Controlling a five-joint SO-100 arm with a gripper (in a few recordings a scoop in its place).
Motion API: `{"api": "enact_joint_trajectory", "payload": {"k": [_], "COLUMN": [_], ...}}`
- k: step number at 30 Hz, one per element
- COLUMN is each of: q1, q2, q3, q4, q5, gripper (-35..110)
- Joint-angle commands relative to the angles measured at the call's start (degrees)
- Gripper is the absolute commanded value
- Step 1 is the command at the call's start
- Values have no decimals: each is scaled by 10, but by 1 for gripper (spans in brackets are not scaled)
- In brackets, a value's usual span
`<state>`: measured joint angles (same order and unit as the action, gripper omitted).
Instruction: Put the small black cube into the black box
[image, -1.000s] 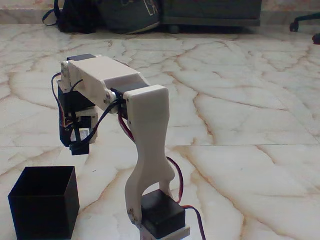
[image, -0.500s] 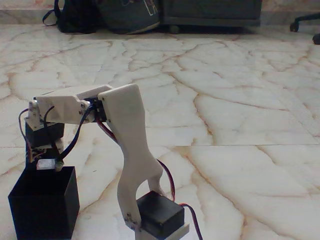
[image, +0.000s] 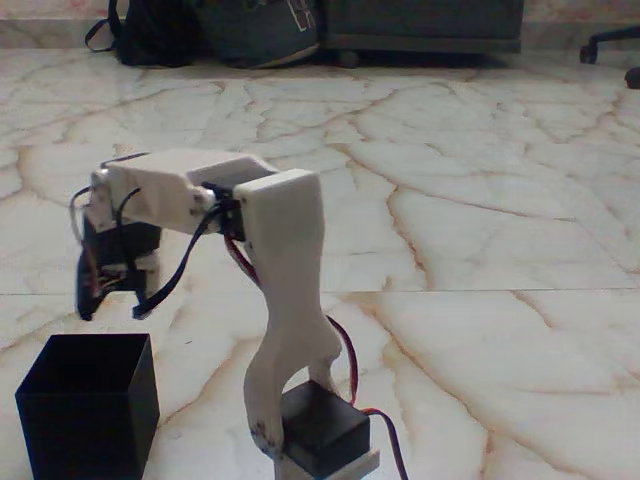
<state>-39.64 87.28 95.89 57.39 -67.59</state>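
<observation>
gripper (image: 112, 300) nearly shut above black box (image: 88, 420) — bags (image: 215, 30) far behind

Pincer raised off the box

The pincer (image: 112, 305), seen dipped at the rim of the black box (image: 88, 410) half a second ago, is now lifted clear above it, with its jaws nearly shut and nothing seen between them.

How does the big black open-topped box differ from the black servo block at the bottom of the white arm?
The matte black thin-walled box is larger, hollow and open on top; the black servo block is smaller, closed and solid-looking. The box stands free on the marble floor; the servo sits in a white mount with red wires attached. Both are black and boxy.
</observation>
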Motion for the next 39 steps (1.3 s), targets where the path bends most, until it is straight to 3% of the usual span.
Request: {"api": "enact_joint_trajectory", "payload": {"k": [1, 10, 13, 27, 39], "q1": [47, 352, 413, 416, 448], "q2": [83, 251, 290, 489, 505], "q3": [46, 296, 445, 773, 807], "q4": [-5, -14, -117, -244, -192], "q5": [-37, -285, -314, -304, -279], "gripper": [7, 7, 7, 7, 5]}}
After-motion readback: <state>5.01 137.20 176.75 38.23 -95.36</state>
